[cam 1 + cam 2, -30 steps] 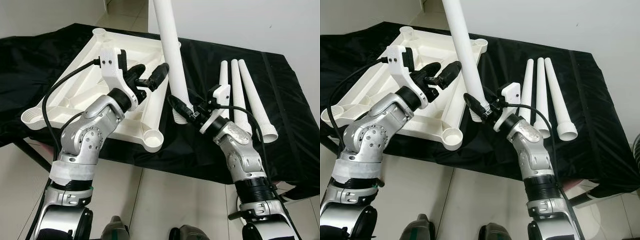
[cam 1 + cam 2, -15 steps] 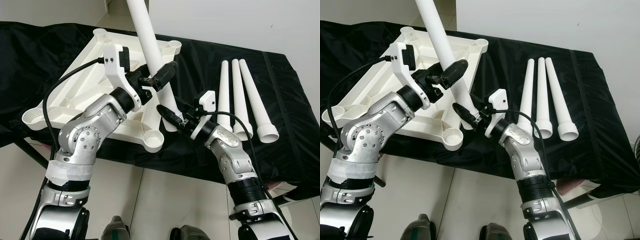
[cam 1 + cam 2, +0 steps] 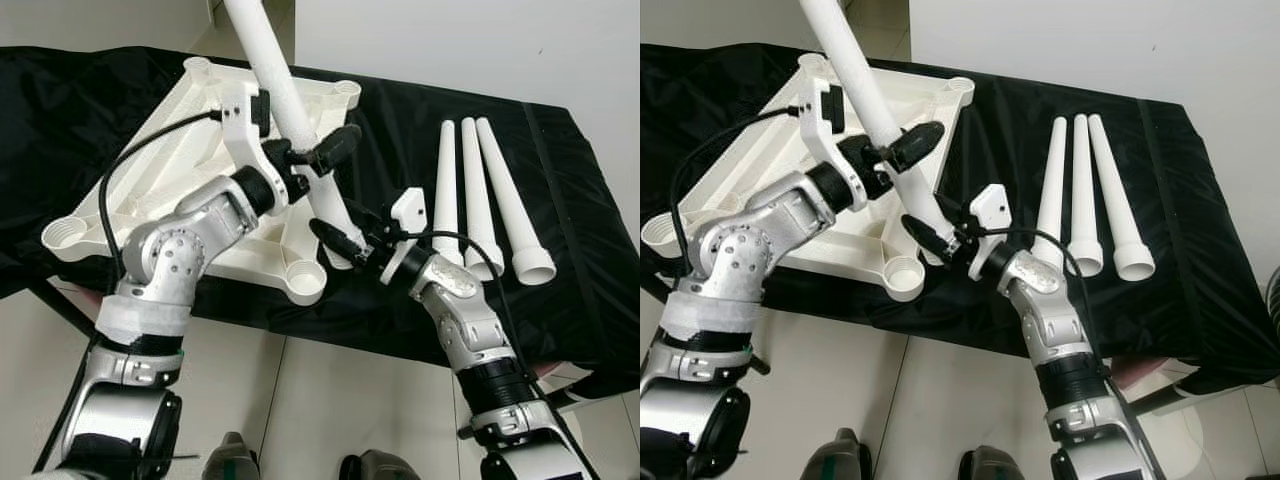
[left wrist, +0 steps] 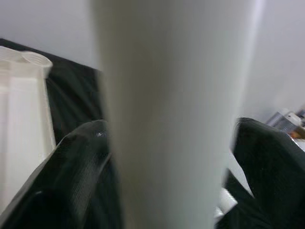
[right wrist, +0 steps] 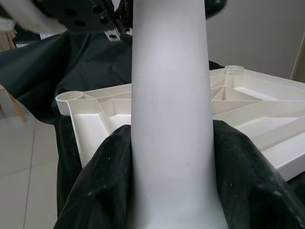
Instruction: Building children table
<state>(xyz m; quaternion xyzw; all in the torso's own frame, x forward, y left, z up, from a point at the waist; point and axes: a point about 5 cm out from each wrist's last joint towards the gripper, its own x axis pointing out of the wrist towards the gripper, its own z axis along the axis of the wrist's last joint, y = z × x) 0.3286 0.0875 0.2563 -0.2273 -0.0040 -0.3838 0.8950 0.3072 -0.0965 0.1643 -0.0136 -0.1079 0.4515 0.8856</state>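
The leg (image 3: 290, 110) is clamped by the right gripper, with the left gripper (image 3: 318, 160) open around it; it should be lined up squarely over the socket (image 3: 305, 280) of the tabletop (image 3: 150, 170) before pressing.

White plastic seen on tabletop (image 3: 190, 150), held leg (image 3: 290, 110) & 3 spare legs (image 3: 480, 190). Counter (image 3: 590, 250) covered w/ plain black cloth. Tool fingers (image 3: 335, 148) black, arms silver w/ white mounts. Floor (image 3: 330, 400) tiled pale beige; wall off-white.
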